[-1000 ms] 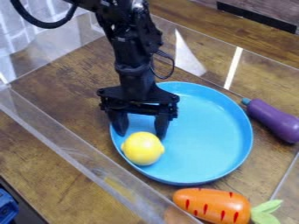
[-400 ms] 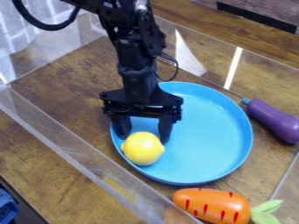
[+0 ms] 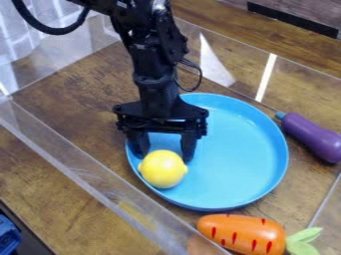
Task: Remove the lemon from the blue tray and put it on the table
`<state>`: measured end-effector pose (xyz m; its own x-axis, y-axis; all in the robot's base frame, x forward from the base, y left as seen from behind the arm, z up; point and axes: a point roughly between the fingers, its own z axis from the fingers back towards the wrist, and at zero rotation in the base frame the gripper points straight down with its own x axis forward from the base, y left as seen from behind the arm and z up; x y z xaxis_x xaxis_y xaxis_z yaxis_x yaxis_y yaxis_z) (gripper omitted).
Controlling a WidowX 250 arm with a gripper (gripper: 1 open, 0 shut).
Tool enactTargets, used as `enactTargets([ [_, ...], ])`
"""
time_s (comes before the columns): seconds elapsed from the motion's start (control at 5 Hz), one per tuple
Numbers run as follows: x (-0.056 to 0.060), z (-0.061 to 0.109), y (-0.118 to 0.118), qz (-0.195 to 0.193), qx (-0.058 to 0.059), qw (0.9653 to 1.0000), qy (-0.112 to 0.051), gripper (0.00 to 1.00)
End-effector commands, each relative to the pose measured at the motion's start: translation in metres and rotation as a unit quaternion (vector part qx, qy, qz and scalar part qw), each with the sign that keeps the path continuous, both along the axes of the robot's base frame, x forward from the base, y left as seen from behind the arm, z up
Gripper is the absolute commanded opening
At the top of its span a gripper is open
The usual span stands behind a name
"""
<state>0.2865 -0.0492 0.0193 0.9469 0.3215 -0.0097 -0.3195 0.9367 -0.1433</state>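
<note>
Gripper (image 3: 160, 142) hangs straight down over the blue tray (image 3: 253, 134) w/ fingers spread wide and nothing in them, looks like the pre-grasp lineup, low enough to drop around the fruit. Lemon (image 3: 164, 168) sits in the tray's near-left part, close to the rim. It's just below and in front of the fingertips (image 3: 138, 142), not yet between them, so prob needs a small shift toward camera before closing.

The lemon (image 3: 164, 168) lies in the blue tray (image 3: 253, 149), eggplant (image 3: 314, 136) right, carrot (image 3: 242, 234) in front.
</note>
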Motion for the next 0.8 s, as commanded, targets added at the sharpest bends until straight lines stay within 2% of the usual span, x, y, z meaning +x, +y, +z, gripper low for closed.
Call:
enactTargets([
  [0.0, -0.008, -0.014, -0.007, -0.024, 0.0, 0.9993, 0.03, 1.0],
  [0.4, -0.001, -0.016, -0.003, -0.05, -0.002, 0.9983, 0.03, 1.0],
  [0.6, 0.005, -0.017, -0.001, -0.049, -0.005, 0.9984, 0.028, 1.0],
])
